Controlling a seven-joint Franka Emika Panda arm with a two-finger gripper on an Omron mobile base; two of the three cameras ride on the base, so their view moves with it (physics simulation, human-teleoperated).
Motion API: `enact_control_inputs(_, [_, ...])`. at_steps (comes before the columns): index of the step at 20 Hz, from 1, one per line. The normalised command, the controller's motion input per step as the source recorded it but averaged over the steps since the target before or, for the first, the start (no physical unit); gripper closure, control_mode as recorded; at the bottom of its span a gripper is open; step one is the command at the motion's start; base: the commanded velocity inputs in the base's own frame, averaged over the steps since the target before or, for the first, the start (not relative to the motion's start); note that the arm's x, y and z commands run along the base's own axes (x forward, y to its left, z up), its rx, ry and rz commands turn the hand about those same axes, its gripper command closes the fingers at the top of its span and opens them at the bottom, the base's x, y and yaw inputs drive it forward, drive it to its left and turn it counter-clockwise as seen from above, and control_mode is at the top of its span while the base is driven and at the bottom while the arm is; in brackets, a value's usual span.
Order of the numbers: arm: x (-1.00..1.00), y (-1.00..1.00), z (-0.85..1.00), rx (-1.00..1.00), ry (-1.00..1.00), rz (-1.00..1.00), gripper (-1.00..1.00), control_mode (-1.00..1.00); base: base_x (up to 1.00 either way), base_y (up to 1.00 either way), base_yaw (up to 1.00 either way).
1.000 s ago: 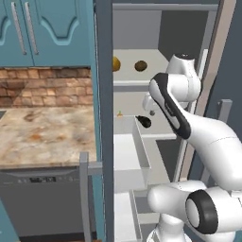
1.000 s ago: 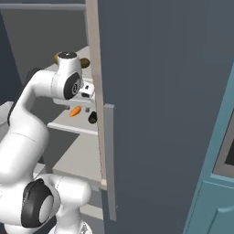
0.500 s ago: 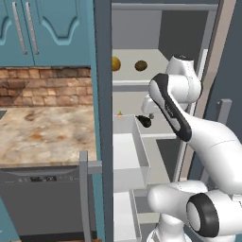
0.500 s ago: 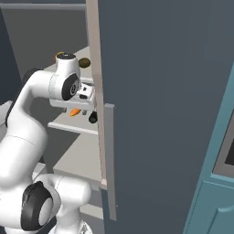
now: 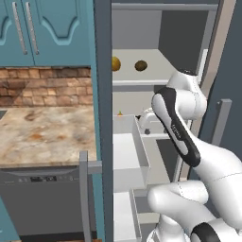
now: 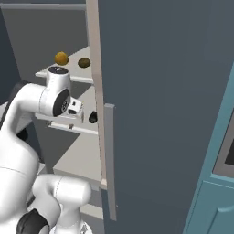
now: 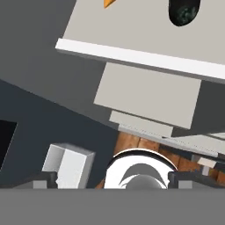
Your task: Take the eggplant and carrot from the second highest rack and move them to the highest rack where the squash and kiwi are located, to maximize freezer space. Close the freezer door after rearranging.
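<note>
The freezer (image 5: 103,94) stands open. On its highest rack sit the yellow-tan squash (image 5: 116,63) (image 6: 61,58) and the brown kiwi (image 5: 141,65) (image 6: 83,62). One rack down lie the orange carrot (image 7: 110,3), of which a tip shows (image 5: 119,113), and the near-black eggplant (image 6: 93,117) (image 7: 184,12). My gripper (image 6: 75,109) (image 7: 112,179) hangs open and empty just in front of that rack's front edge, below the level of both vegetables and touching neither. In the right base view my hand hides the carrot. The freezer door (image 6: 160,91) is swung wide open.
A white box bin (image 5: 127,151) juts out from the inside of the open freezer door, left of my arm. The closed neighbouring door's grey bar handle (image 6: 109,160) stands just right of my hand. Left of the freezer are a marbled counter (image 5: 47,132), a dishwasher (image 5: 38,198) and teal cupboards (image 5: 47,28).
My arm has sunk lower in front of the second rack, and the hand now covers the carrot in the right base view. The gripper stays open. The vegetables have not moved.
</note>
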Motion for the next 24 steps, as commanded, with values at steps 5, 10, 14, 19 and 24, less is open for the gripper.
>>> enact_control_inputs(5, [-0.28,0.64,-0.14,0.08,0.02,0.0,-1.0,-1.0,0.0,0.0,0.0])
enact_control_inputs(10, [0.0,0.79,-0.07,0.0,0.0,-0.04,-1.0,-1.0,0.0,0.0,0.0])
enact_control_inputs(14, [-0.03,0.25,-0.01,0.0,0.0,-0.01,-1.0,-1.0,0.0,0.0,0.0])
enact_control_inputs(19, [0.38,-0.33,0.14,0.0,0.03,0.0,-1.0,-1.0,0.0,0.0,0.0])
enact_control_inputs(24, [0.62,-0.3,0.11,0.0,0.0,-0.06,-1.0,-1.0,0.0,0.0,0.0])
